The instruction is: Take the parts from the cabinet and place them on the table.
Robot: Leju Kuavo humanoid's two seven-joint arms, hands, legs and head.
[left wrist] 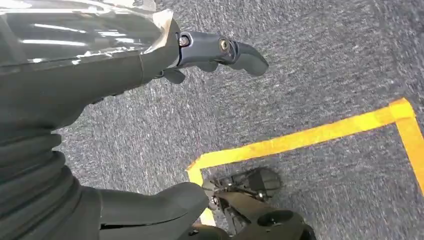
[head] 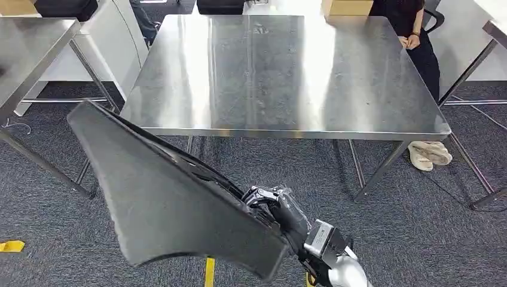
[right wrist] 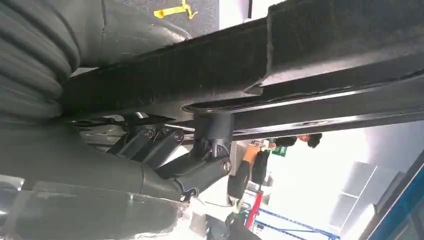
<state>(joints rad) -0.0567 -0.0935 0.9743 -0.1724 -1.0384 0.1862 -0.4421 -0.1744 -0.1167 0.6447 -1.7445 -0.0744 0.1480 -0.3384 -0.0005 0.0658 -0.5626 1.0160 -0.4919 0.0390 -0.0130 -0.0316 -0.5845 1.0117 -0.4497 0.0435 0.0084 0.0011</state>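
A large black curved panel part (head: 167, 197) tilts across the lower left of the head view, in front of the steel table (head: 281, 72). My right hand (head: 281, 209) grips its lower right edge, below and short of the table's near edge. In the right wrist view the fingers (right wrist: 165, 155) wrap the rim of the felt-covered part (right wrist: 280, 55). My left hand (left wrist: 100, 80) hangs over the carpet, thumb and fingers apart, with nothing in it.
A person (head: 412, 30) sits at the table's far right corner, and a cardboard box (head: 347, 7) stands at its far edge. A second steel table (head: 30, 48) stands to the left, a third (head: 496, 30) to the right. Yellow tape (left wrist: 310, 135) marks the carpet.
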